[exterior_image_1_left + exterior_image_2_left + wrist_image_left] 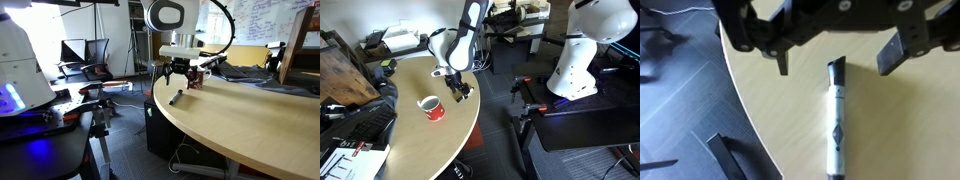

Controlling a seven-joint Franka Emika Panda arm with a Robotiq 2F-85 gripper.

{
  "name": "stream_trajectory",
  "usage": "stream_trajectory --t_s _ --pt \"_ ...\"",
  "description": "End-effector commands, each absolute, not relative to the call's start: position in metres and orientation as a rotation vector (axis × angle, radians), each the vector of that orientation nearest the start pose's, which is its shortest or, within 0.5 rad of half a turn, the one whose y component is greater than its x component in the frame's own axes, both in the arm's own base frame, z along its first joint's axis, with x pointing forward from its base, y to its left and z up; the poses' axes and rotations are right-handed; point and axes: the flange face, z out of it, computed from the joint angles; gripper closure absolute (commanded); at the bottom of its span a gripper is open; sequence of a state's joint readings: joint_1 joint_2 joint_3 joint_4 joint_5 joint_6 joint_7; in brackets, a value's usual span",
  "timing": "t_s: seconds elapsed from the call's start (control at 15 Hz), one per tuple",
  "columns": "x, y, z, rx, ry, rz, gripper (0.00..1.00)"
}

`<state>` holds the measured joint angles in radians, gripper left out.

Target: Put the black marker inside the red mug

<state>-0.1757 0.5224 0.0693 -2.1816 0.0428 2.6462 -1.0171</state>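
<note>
Hovering over the pale wooden table [902, 130], I am holding my pincer [834, 66] wide open, and its two dark fingers [782, 62] are gripping nothing.

Wrist view: the black marker [834, 125] is lying flat on the tabletop. Its dark capped end is pointing into the gap between the fingers, and its paler, glare-lit barrel is running away from them. As far as I can tell, neither finger is touching it. The table's curved edge is passing just beside the marker, with dark floor [690, 100] showing beyond it.

Exterior views: the pincer [180, 72] is hanging just above the marker [176, 97], which is resting near the rounded rim. The red mug [433, 107] is standing upright on the same table, near the pincer [461, 90] but apart from it. The marker is lying outside the mug.
</note>
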Motion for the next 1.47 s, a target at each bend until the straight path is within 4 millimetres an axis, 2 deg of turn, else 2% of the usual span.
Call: stream_trajectory --t_s 0.0,0.13,0.73,0.93,1.2,1.4 --pt "0.53 -0.054 0.131 -2.808 -1.287 -0.007 0.26" --pt "0.523 -0.05 0.126 -2.812 -1.298 -0.016 0.31" --pt "0.517 -0.038 0.118 -2.814 -1.3 -0.011 0.99" --pt "0.518 -0.036 0.128 -2.77 -1.321 -0.087 0.95" --pt "0.533 -0.051 0.171 -2.64 -1.395 -0.409 0.95" --pt "0.547 -0.072 0.203 -2.5 -1.468 -0.612 0.95"
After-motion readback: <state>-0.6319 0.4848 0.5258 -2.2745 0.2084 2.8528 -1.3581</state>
